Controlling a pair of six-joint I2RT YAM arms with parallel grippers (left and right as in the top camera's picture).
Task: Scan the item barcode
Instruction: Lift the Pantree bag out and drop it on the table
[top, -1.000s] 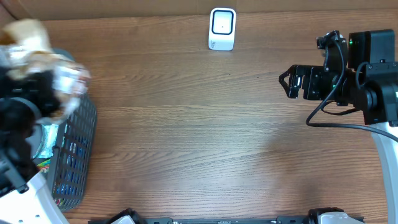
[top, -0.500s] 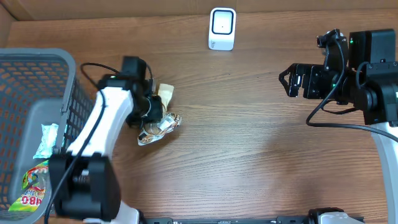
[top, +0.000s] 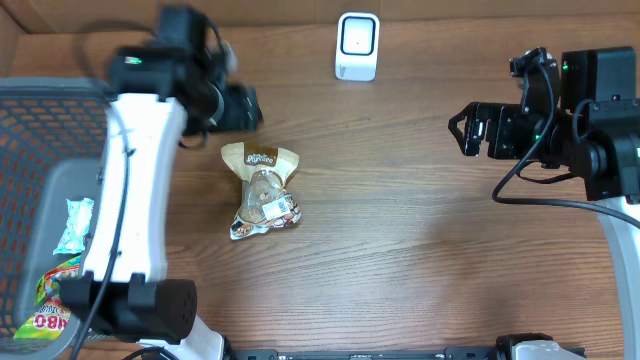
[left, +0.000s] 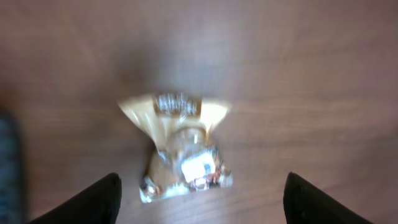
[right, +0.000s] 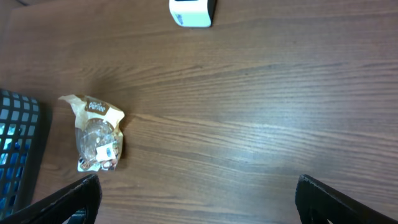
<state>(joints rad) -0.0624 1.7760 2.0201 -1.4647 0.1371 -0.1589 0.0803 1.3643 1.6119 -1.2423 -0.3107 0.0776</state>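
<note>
Far left, mesh basket (top: 60, 95) holds a teal packet (top: 72, 222) and a bright packet (top: 45, 318). Its big print looks like "180", not sure.

Left gripper (top: 243, 108) hovers above the table with fingers spread wide and nothing between them. The left wrist view blurs.

Snack bag (top: 262, 190), the item to scan, lies flat on the table just below that gripper and touches neither arm. It is clear film with round pieces inside, and its tan header (top: 260, 156) points toward the scanner (top: 357, 45). The header's white script possibly starts "Pan", otherwise unreadable. White sticker (top: 283, 208) near the bottom edge is likely the barcode, too small to confirm.

Judgement: the step is pick and present.
- Grip the header or one side, with fingers off the sticker.
- Turn the sticker square to the scanner's dark window.
- Hold it flat, since crinkly film may glare or fold over the code.

Scanner stands at the back edge, no readable text.

Right gripper (top: 462, 132) is well apart at right, fingers fully spread, empty.
</note>
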